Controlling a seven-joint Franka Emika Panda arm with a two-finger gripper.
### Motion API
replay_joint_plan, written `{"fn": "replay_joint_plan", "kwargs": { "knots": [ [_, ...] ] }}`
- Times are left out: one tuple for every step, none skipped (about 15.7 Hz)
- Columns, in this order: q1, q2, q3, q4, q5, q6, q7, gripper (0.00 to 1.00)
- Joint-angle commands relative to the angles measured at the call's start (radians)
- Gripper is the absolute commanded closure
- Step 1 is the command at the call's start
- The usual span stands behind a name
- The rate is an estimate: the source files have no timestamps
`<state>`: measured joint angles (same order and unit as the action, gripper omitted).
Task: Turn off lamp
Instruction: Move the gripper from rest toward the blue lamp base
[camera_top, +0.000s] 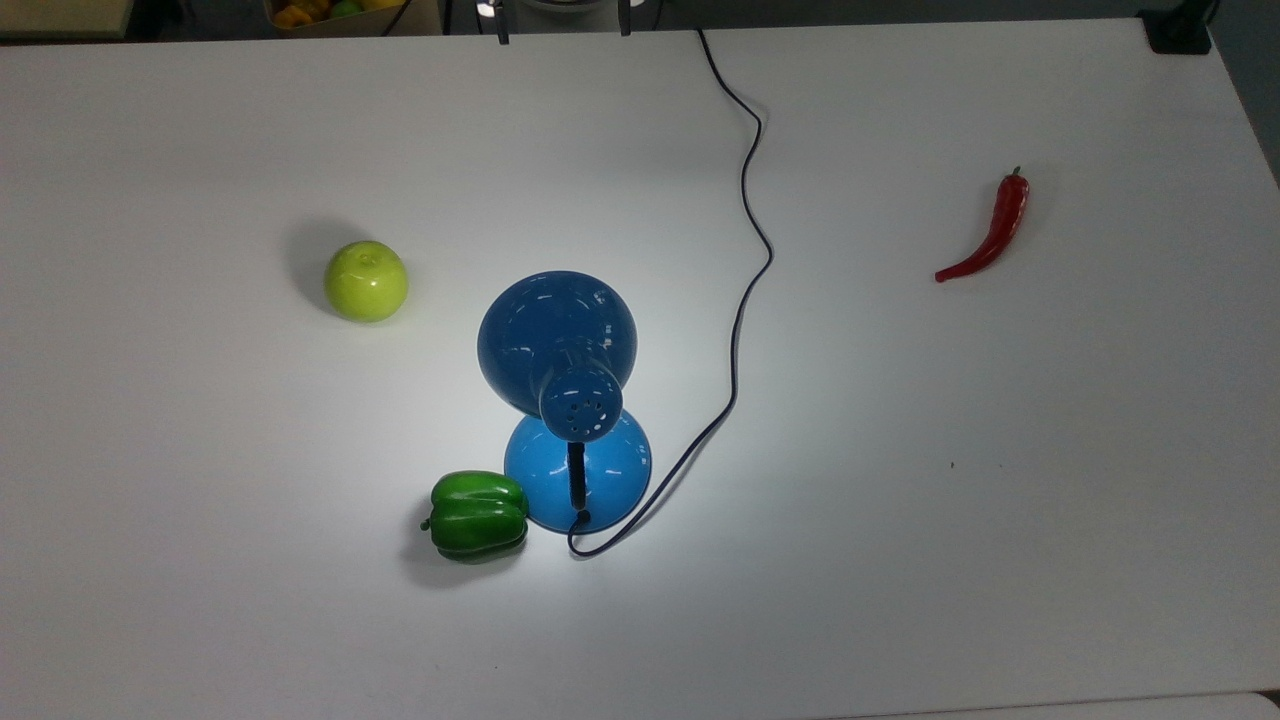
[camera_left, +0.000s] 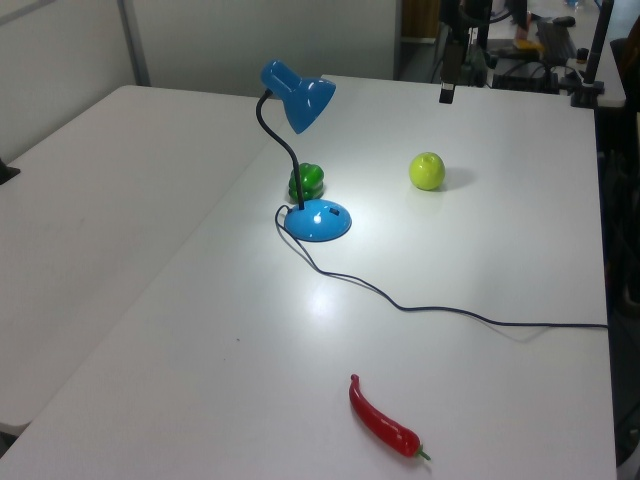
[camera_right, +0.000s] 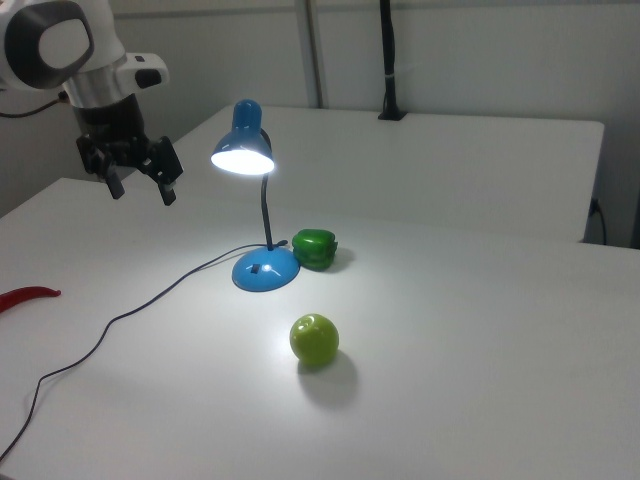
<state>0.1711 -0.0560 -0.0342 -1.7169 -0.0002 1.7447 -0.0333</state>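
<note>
The blue lamp stands near the middle of the white table and is lit. Its dome shade (camera_top: 555, 335) (camera_left: 300, 100) (camera_right: 243, 150) throws a bright pool of light on the tabletop. A black neck joins the shade to the round blue base (camera_top: 610, 470) (camera_left: 320, 222) (camera_right: 265, 272). A thin dark cord (camera_top: 745, 200) (camera_left: 450, 312) (camera_right: 100, 330) runs from the base to the table's edge. My gripper (camera_right: 140, 187) (camera_top: 562, 33) (camera_left: 447, 85) hangs open in the air, well away from the lamp, holding nothing. It is to the left of the shade in the right view.
A green bell pepper (camera_top: 478, 515) (camera_left: 308, 180) (camera_right: 316, 249) lies right beside the lamp base. A green apple (camera_top: 366, 281) (camera_left: 427, 171) (camera_right: 314, 339) sits apart from the lamp. A red chili (camera_top: 990, 235) (camera_left: 385, 420) (camera_right: 25, 296) lies far off beyond the cord.
</note>
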Motion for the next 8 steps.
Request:
{"fn": "replay_joint_plan", "kwargs": {
  "knots": [
    [0.004, 0.005, -0.001, 0.002, 0.014, 0.012, -0.025, 0.0],
    [0.004, 0.005, -0.001, 0.002, 0.014, 0.013, -0.025, 0.0],
    [0.002, 0.005, -0.001, 0.003, 0.014, 0.013, -0.025, 0.0],
    [0.002, 0.005, -0.001, 0.003, 0.015, 0.013, -0.024, 0.0],
    [-0.001, 0.005, -0.001, 0.005, 0.019, 0.013, -0.024, 0.0],
    [-0.001, 0.005, -0.003, 0.005, 0.025, 0.013, -0.023, 0.0],
    [-0.001, 0.007, -0.003, 0.005, 0.026, 0.015, -0.025, 0.0],
    [-0.001, 0.007, -0.001, 0.005, 0.026, 0.015, -0.037, 0.0]
  ]
}}
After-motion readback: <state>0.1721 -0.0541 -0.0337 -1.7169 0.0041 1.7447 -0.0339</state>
